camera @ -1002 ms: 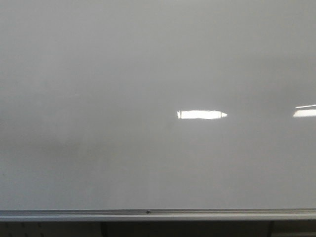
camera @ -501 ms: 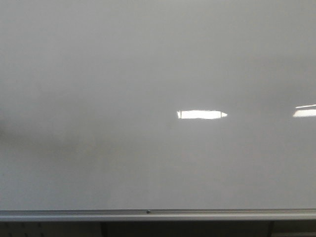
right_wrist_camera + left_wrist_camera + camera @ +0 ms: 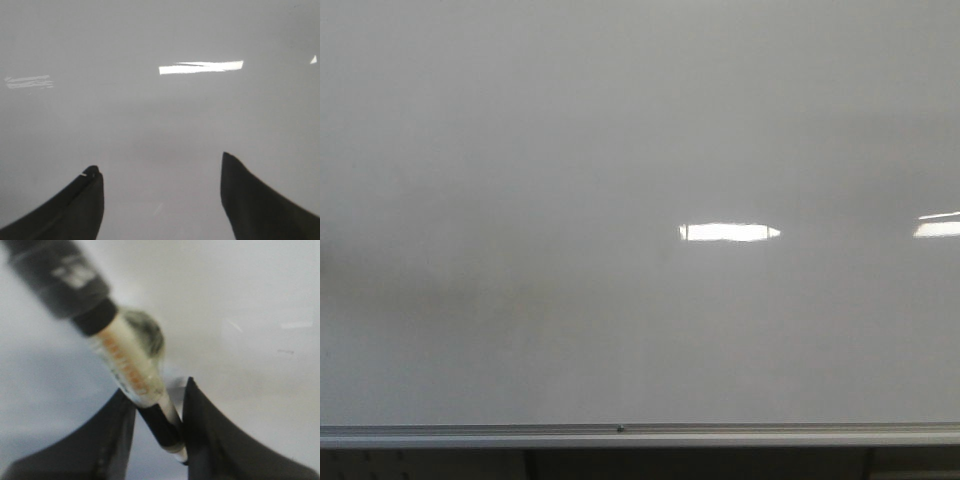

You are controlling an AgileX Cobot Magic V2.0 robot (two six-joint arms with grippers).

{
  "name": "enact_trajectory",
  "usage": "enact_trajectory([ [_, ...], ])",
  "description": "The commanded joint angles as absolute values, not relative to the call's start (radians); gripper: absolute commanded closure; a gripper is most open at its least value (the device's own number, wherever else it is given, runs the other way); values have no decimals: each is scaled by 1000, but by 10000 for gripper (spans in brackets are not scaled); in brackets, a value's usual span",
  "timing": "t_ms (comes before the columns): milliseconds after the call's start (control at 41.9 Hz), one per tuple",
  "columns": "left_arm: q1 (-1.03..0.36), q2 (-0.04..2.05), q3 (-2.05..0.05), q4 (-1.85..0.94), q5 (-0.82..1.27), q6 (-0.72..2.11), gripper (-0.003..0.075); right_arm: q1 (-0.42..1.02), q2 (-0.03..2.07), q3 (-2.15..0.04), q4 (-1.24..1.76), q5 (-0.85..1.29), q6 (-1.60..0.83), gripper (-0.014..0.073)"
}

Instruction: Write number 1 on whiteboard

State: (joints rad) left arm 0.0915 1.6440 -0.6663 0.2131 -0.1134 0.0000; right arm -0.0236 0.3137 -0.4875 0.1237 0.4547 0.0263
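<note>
While the left hand (image 3: 159,415) is closed on a marker (image 3: 131,371), light, stiff and likely slippery, gripped low on its barrel, the right hand (image 3: 161,185) is wide open and empty. Farther, the whiteboard (image 3: 620,150) shows no number 1 yet.

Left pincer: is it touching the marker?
Touching. The left wrist view shows the left pincer clamped on the marker, both fingers pressing its barrel.
</note>
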Motion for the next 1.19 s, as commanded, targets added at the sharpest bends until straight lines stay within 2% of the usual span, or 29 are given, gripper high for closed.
enact_trajectory([
  [0, 91, 1611, -695, 213, -147, 0, 703, -21, 330, -524, 120, 379, 21, 71],
  [48, 91, 1611, -695, 213, -137, 0, 741, -21, 330, -524, 120, 379, 21, 71],
  [286, 39, 1537, -699, 212, -35, 0, 741, -21, 330, -524, 121, 379, 21, 71],
  [525, -208, 1426, -870, 186, 427, 16, 740, -21, 351, -531, 140, 431, 21, 71],
  [644, -334, 1414, -956, 56, 582, 197, 740, -21, 413, -568, 148, 494, 18, 71],
  [764, -422, 1416, -1024, -261, 745, 545, 740, -20, 506, -634, 192, 564, 0, 71],
  [955, -482, 1418, -1090, -584, 1039, 871, 741, 24, 639, -727, 400, 703, -207, 71],
  [1169, -553, 1418, -1135, -631, 1188, 892, 741, 86, 822, -828, 766, 920, -551, 71],
])
